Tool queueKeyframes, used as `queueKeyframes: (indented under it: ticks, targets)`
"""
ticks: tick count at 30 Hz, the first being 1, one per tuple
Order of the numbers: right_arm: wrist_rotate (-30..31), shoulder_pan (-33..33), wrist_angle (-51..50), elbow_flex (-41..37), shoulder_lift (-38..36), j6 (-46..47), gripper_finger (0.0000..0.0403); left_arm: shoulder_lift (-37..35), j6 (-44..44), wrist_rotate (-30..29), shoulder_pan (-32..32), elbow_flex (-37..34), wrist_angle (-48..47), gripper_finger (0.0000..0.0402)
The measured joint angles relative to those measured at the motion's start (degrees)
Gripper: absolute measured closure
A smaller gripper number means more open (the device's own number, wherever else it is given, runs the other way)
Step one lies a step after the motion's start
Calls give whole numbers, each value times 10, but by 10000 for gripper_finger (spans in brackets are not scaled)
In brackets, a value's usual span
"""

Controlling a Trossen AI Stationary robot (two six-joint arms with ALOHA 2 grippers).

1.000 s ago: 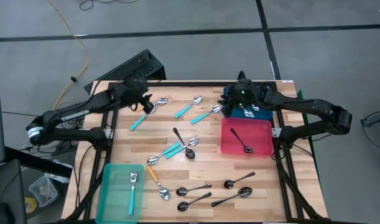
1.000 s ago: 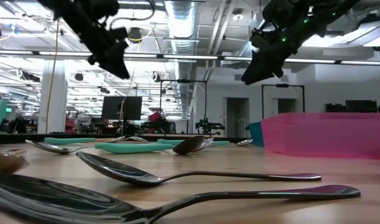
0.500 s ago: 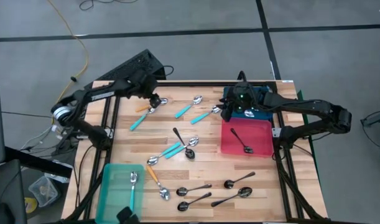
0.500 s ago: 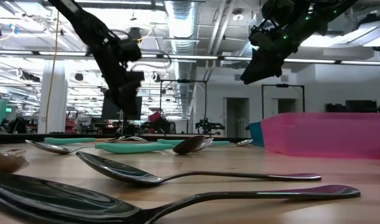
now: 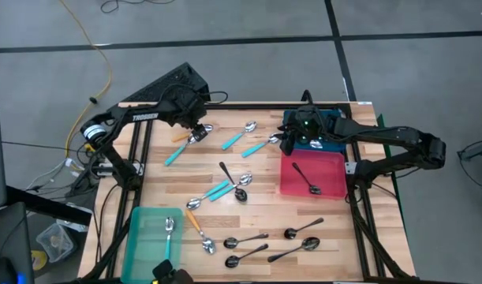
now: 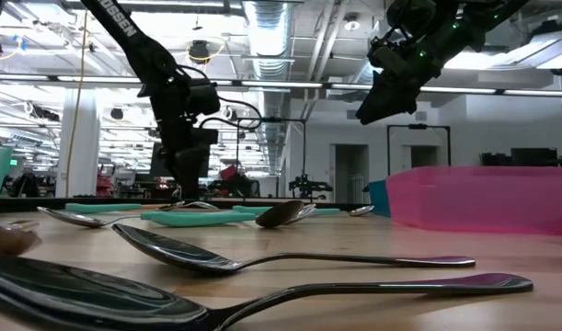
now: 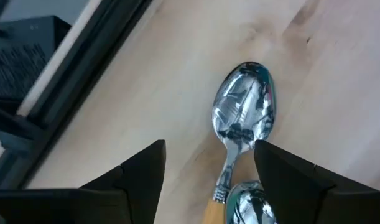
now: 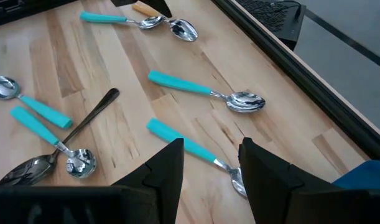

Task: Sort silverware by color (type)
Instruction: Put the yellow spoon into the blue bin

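Beside orange-handled spoon [image 7: 242,134]: teal-handled spoon's bowl [image 7: 250,204], overlapping.

Left pincer [image 6: 190,188] hangs low over orange-handled and teal-handled spoon pair; right pincer [image 6: 377,103] hovers high.

Left tray [image 5: 138,237]: one spoon [image 5: 169,239] inside.
Right tray [image 5: 335,186]: one spoon [image 5: 307,179] inside.
Table [image 5: 359,237]: remaining spoons [image 5: 244,138] scattered between.

Pale wooden slatted table [image 5: 256,170], translucent green plastic bin [image 5: 138,244] at its near left corner, pink plastic bin [image 5: 327,162] at right, yellow cable [image 5: 95,47] across the grey floor [image 5: 414,87]
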Motion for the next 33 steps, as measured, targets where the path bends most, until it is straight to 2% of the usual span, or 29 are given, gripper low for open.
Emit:
queueKeyframes:
  ticks: [6, 11, 14, 17, 20, 22, 26, 33]
  targets:
    - [0, 0, 0, 0, 0, 0, 228, 0, -2, -54, -6, 0, -29, 171]
    - [0, 0, 0, 0, 0, 0, 228, 13, -3, -33, -6, 5, -33, 171]
    - [0, 0, 0, 0, 0, 0, 228, 54, -6, -40, -12, 41, -70, 171]
    - [0, 1, 0, 0, 0, 0, 228, 103, -6, -84, -25, 91, -133, 171]
    - [0, 6, 0, 0, 0, 0, 228, 134, -6, -104, -36, 129, -162, 171]
    - [0, 10, -1, 0, 0, 0, 228, 141, -8, -92, -42, 149, -166, 171]
    - [0, 18, -5, 0, 0, -3, 228, 141, -18, -19, -43, 172, -158, 171]
    - [1, 32, -14, 0, 0, -5, 228, 141, -39, -23, -40, 171, -156, 171]
